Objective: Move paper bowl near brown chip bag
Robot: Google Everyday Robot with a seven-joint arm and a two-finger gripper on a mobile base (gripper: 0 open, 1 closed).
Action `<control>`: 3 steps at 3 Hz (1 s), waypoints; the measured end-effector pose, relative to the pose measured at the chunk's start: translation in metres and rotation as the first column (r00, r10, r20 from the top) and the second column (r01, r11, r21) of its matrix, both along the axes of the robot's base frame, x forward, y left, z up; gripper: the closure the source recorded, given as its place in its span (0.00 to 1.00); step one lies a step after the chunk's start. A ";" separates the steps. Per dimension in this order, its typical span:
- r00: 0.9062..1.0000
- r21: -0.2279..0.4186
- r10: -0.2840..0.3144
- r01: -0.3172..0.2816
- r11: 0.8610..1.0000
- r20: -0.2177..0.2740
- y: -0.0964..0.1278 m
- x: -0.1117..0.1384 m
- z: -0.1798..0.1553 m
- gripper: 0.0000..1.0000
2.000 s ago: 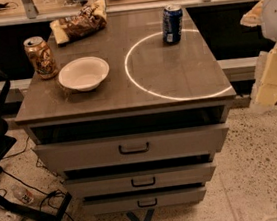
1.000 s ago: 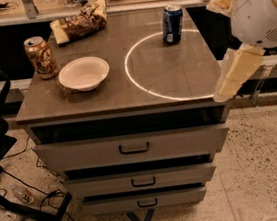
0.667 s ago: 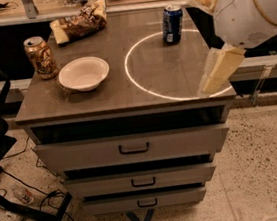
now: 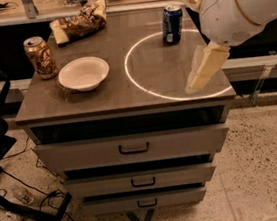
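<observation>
The paper bowl (image 4: 83,73) is off-white, upright and empty, and sits on the left part of the cabinet top (image 4: 111,93). The brown chip bag (image 4: 79,22) lies at the back left corner, behind the bowl and apart from it. My gripper (image 4: 186,41) hangs over the right side of the top, well right of the bowl, on a bulky white arm (image 4: 243,1). Its two tan fingers (image 4: 205,68) are spread apart and hold nothing.
A tan-and-brown soda can (image 4: 40,57) stands left of the bowl near the left edge. A blue soda can (image 4: 171,24) stands at the back right on a white ring of light (image 4: 173,65). Drawers are below, a black frame and cables on the floor at left.
My arm has swung in from the right edge, to the left, and now hangs over the right side of the top. The bowl, bag and cans have not moved.
</observation>
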State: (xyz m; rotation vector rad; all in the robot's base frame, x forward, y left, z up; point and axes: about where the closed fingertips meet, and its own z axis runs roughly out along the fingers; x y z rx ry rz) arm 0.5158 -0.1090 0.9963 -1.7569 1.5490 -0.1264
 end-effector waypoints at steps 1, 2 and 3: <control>0.999 -0.041 0.011 -0.009 0.999 0.048 0.036 0.026 -0.028 0.00; 0.988 -0.095 0.069 -0.056 0.994 0.140 0.083 0.071 -0.058 0.00; 0.967 -0.120 0.131 -0.107 0.987 0.217 0.117 0.108 -0.073 0.00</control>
